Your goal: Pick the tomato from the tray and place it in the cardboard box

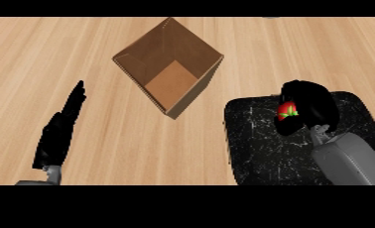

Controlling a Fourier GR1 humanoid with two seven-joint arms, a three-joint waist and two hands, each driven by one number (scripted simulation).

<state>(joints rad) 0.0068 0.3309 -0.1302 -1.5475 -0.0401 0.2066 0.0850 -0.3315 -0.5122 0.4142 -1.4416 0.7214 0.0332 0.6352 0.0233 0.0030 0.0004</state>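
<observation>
A red tomato [286,109] with a green stem shows between the curled fingers of my right hand [311,105], over the black speckled tray [256,142] at the lower right. The hand wraps round the tomato and hides most of it. Whether the tomato still touches the tray I cannot tell. An open cardboard box [170,66] stands on the wooden counter to the upper left of the tray, its opening facing up. My left hand [62,125] rests at the lower left, fingers straight, holding nothing.
Bare wooden counter [88,48] lies all around the box and between the box and the tray. A small grey object [272,17] peeks in at the top edge.
</observation>
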